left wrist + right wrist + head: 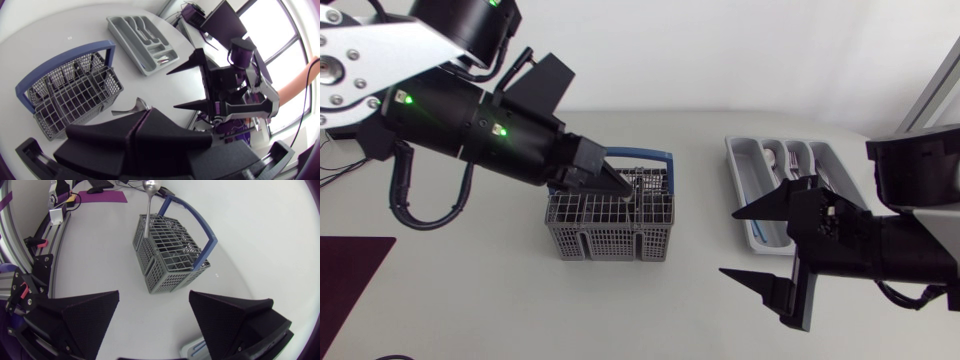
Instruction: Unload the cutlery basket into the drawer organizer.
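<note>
The grey cutlery basket (pixel 610 235) with a blue handle stands mid-table. My left gripper (pixel 623 188) hangs over its rear right part, shut on a spoon (pixel 132 109) whose metal end sticks out past the fingertips. In the right wrist view the spoon (pixel 148 210) stands upright, bowl up, its handle down at the basket (pixel 170 265). The grey drawer organizer (pixel 735 160) lies to the right with some cutlery in it. My right gripper (pixel 730 243) stands open in front of the organizer, pointing at the basket, nothing between its fingers.
A dark purple mat (pixel 350 290) lies at the table's front left corner. Bare tabletop separates the basket from my right gripper (pixel 154 294). In the left wrist view the organizer (pixel 117 30) lies beyond the basket (pixel 75 95).
</note>
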Controlling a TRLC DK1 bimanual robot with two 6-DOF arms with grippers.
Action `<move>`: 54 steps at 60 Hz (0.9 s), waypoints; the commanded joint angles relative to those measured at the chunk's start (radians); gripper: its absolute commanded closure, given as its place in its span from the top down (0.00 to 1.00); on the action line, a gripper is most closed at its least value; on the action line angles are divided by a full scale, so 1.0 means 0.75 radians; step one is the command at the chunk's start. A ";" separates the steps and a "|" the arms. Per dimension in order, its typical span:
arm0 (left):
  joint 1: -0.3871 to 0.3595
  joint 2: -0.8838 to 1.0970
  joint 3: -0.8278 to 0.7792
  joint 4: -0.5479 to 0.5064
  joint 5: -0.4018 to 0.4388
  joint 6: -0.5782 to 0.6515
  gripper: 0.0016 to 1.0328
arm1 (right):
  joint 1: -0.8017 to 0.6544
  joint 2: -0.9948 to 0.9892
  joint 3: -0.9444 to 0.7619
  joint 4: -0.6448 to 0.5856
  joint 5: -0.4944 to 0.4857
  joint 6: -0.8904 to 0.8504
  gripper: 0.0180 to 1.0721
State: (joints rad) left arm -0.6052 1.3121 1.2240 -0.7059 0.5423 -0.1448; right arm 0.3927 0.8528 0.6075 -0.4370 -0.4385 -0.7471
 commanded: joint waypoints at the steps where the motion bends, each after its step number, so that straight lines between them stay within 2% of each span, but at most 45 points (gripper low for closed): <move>1: -0.044 0.036 0.017 -0.018 0.019 0.138 0.18 | 0.016 0.049 0.045 0.016 -0.041 0.051 0.95; 15: -0.181 0.057 0.043 -0.131 0.021 0.441 0.17 | 0.096 0.166 0.094 0.065 -0.188 0.072 0.95; 31: -0.242 0.130 0.139 -0.296 0.058 0.668 0.17 | 0.262 0.266 0.135 0.061 -0.272 0.029 0.94; 37: -0.250 0.151 0.174 -0.337 0.077 0.704 0.17 | 0.280 0.293 0.162 0.043 -0.332 0.004 0.87; 43: -0.253 0.165 0.203 -0.372 0.093 0.737 0.17 | 0.268 0.321 0.200 -0.002 -0.393 -0.045 0.77; 50: -0.248 0.177 0.227 -0.398 0.122 0.751 0.17 | 0.252 0.350 0.227 -0.062 -0.444 -0.121 0.61; 52: -0.248 0.183 0.242 -0.400 0.126 0.751 0.17 | 0.247 0.356 0.229 -0.074 -0.452 -0.147 0.52; 54: -0.248 0.185 0.244 -0.405 0.126 0.751 0.17 | 0.245 0.356 0.229 -0.078 -0.458 -0.155 0.49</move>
State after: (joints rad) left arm -0.7879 1.4300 1.3689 -0.9939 0.6209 0.3939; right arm 0.5854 1.1053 0.7597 -0.4755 -0.7654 -0.8280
